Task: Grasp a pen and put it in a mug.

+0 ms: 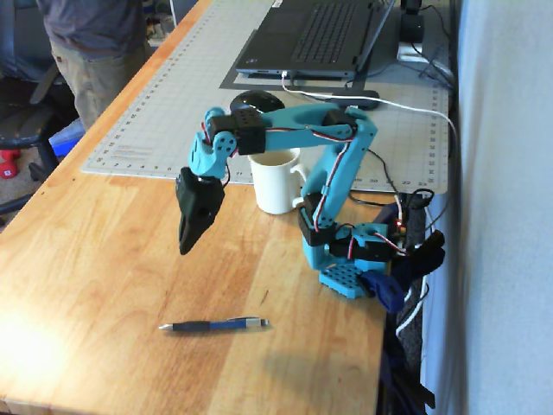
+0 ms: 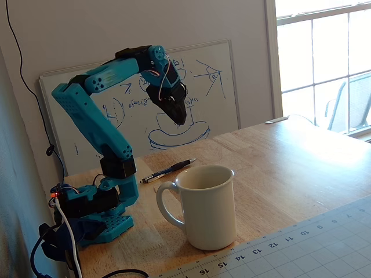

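Hanging in mid-air with its tip aimed down at the table, the gripper [image 1: 185,246] looks pinched together and holds nothing; both fixed views show its black jaws meeting in a narrow point [image 2: 181,120]. The pen [image 1: 213,325] lies flat on the wooden table [image 1: 104,259], well apart from the gripper and nearer the front edge, its silver end pointing right in that view. The white mug [image 1: 276,182] stands upright beside the arm's base, empty as far as can be seen [image 2: 206,205]. By my reading, the reach toward the pen is in hand and no grasp has been made. Next, the jaws would need to spread, line up across the pen's barrel and lower onto it.
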Robot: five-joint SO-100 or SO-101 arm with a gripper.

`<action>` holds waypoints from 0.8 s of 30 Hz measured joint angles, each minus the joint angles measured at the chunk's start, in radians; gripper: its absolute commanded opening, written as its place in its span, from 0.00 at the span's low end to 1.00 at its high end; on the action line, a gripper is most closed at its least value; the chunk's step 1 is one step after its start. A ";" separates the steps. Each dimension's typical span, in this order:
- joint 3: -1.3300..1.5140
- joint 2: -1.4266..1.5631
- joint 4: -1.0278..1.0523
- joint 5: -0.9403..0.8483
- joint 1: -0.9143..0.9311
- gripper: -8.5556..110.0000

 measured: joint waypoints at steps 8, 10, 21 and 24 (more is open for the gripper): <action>-0.006 -0.110 0.000 0.296 -0.060 0.17; -0.006 -0.127 0.000 0.319 -0.061 0.18; -0.006 -0.287 0.000 0.348 -0.110 0.24; -0.009 -0.333 0.000 0.348 -0.146 0.24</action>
